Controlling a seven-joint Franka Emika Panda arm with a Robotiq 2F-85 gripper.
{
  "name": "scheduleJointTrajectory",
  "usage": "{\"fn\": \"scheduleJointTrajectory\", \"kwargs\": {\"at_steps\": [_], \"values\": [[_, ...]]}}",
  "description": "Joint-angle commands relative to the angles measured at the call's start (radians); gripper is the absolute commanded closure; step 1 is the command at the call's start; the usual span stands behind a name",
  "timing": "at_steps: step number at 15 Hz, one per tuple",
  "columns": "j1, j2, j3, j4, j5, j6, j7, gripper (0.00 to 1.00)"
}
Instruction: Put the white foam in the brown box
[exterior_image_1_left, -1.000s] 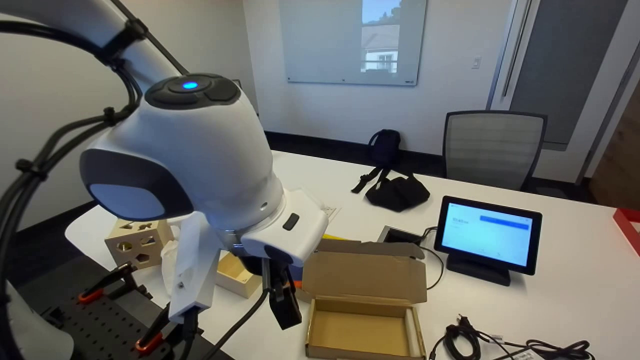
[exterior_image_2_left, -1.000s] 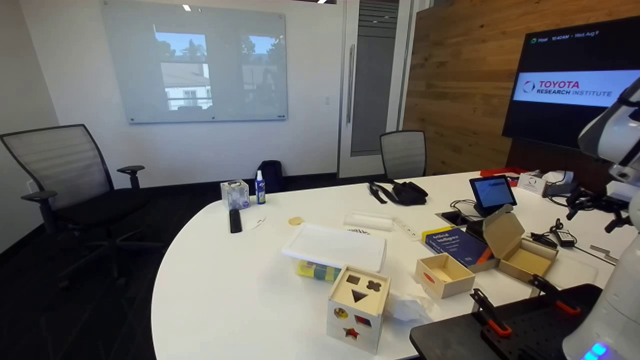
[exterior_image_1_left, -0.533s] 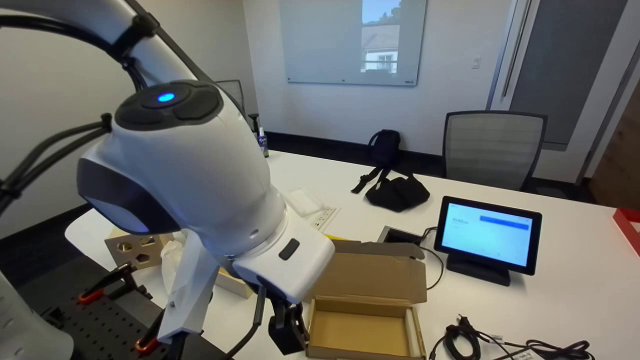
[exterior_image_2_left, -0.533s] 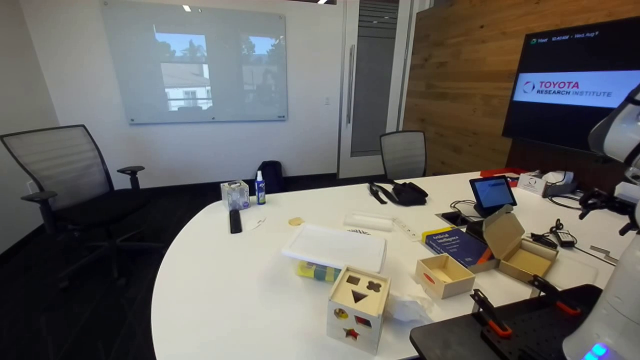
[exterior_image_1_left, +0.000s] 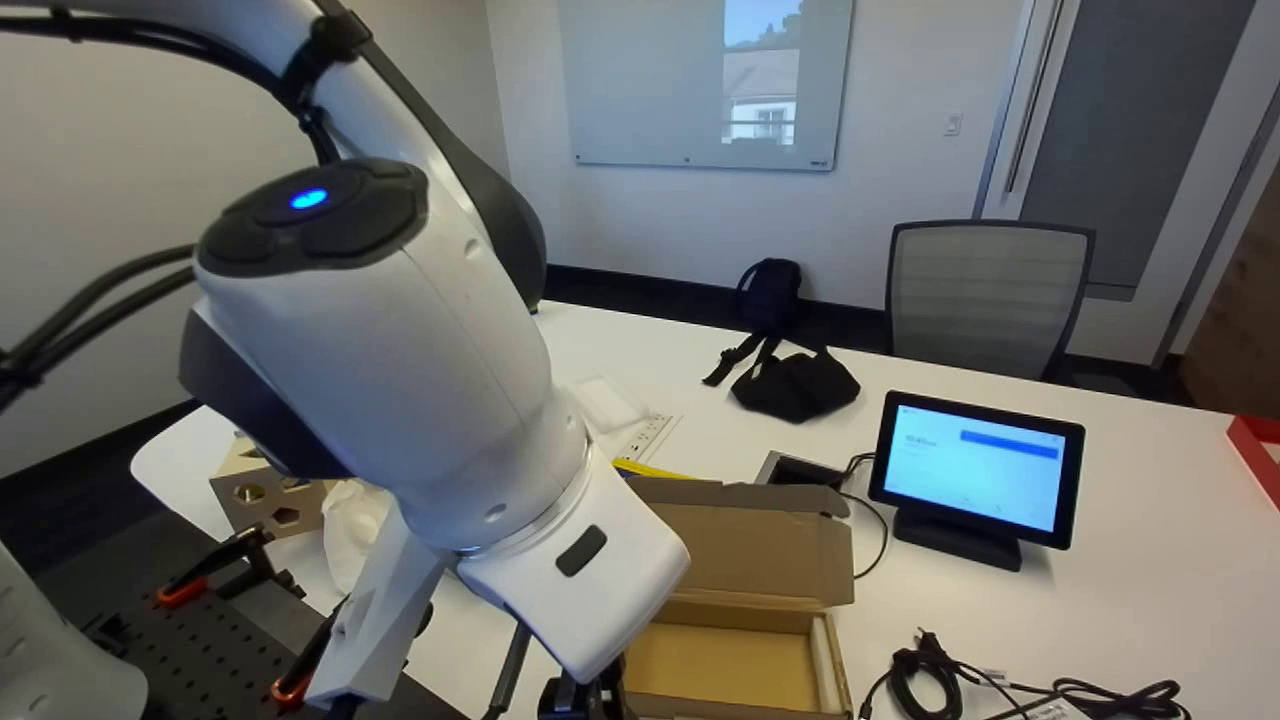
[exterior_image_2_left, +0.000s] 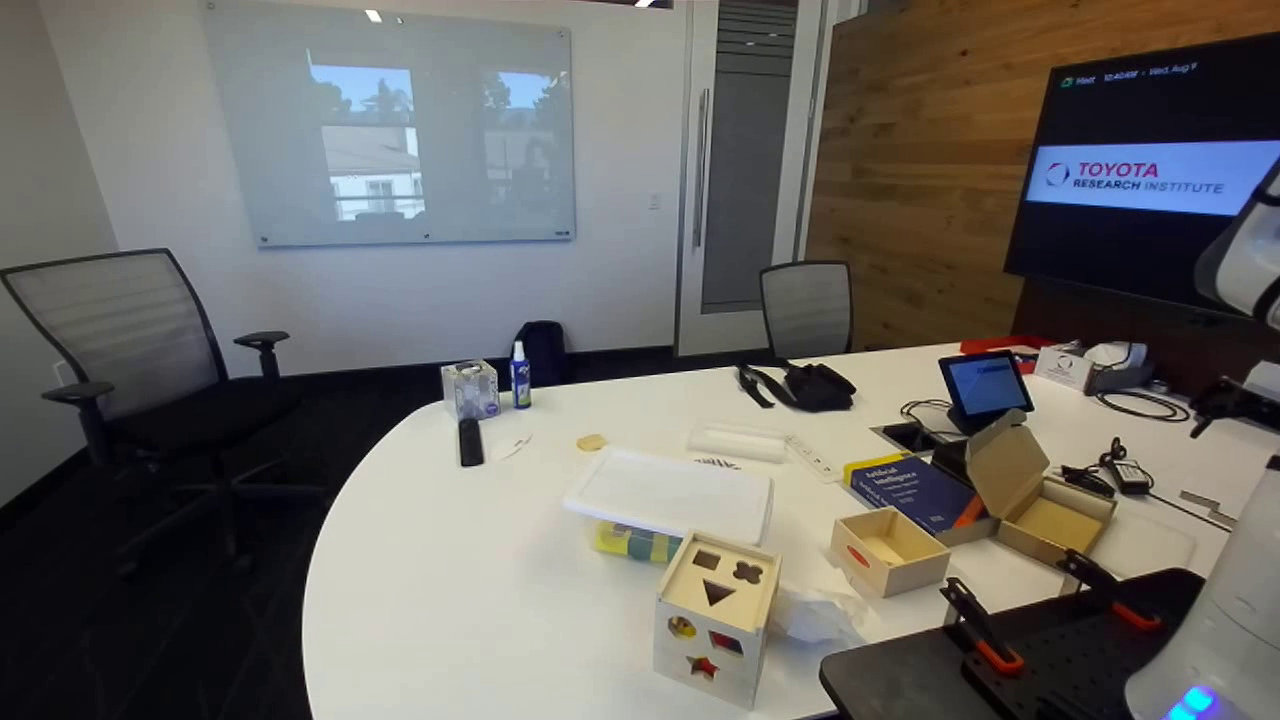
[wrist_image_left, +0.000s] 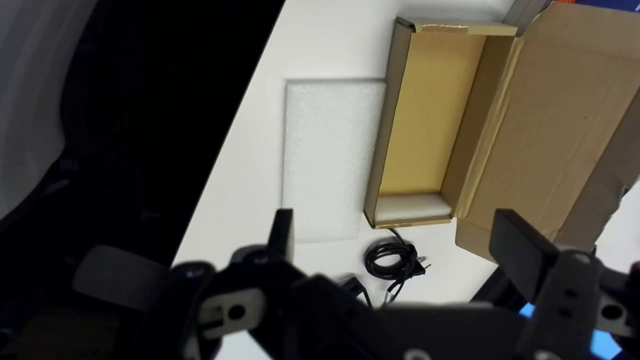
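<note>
Wrist view has the foam (wrist_image_left: 327, 155) flat on the counter (wrist_image_left: 240, 160), lying along the long outer wall of the brown box (wrist_image_left: 430, 115), so near it that I can't say whether they touch. The hand (wrist_image_left: 395, 225) hangs above, jaws spread wide, with nothing between them. So I'd call this the approach: the foam isn't gripped yet, and it lies outside the brown box.

By my reckoning, the next move is to bring the hand across, since the gap between its fingers (wrist_image_left: 281, 232) falls to one side of the foam, then go down and close on it. The foam is probably soft enough to give under a squeeze; the tight part, I think, is getting a finger in on the box side without shoving the box along.

The flap (wrist_image_left: 555, 110) is folded open, and a white strip (wrist_image_left: 412, 207) sits across one short end inside, with brown floor showing over the rest. More containers share the counter in an exterior view: an open-topped wooden box (exterior_image_2_left: 912, 572), a shape cube (exterior_image_2_left: 700, 648) with bits of yellow and red (exterior_image_2_left: 727, 641) showing through its holes, and a white-topped tub (exterior_image_2_left: 670, 490). Something yellow and green (exterior_image_2_left: 635, 540) shows low at the tub's side; I can't make out what it is.
</note>
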Motion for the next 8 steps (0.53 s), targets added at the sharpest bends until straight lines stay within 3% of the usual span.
{"fn": "scheduleJointTrajectory", "kwargs": {"at_steps": [1,5,8], "values": [[-0.010,0.088,0.034,0.029,0.085,-0.057,-0.025,0.00],[-0.088,0.180,0.144,0.057,0.184,-0.065,-0.052,0.00],[-0.210,0.292,0.286,0.111,0.301,-0.084,-0.109,0.00]]}}
